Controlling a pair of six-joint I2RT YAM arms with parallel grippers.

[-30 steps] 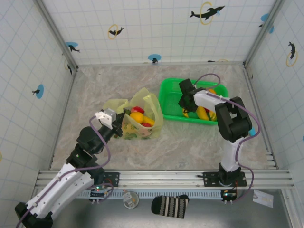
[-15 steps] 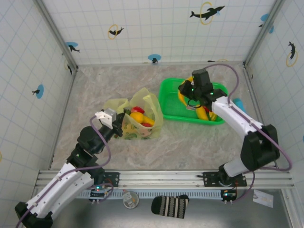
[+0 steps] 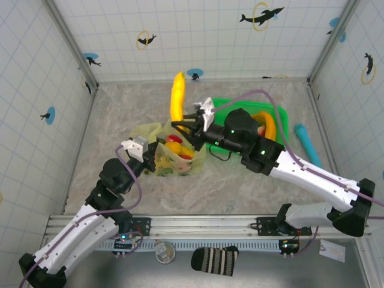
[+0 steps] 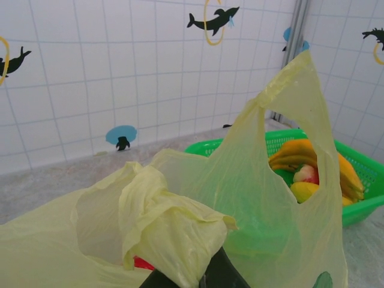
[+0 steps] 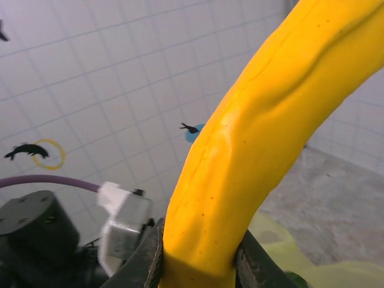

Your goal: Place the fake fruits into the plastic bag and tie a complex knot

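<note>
Yellow banana (image 3: 177, 96) gripped by right claw (image 3: 181, 125), left claw (image 3: 155, 159) pinching bag (image 3: 146, 132)

yellow banana (image 3: 177, 99) upright, open bag (image 3: 174, 167) seemingly part-filled

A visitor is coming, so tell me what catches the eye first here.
A big yellow banana stands upright over the plastic bag at the centre, clamped in the right arm's fingers. The left arm's fingers pinch the bag's edge, and a green basket of more fruit sits behind right.
</note>
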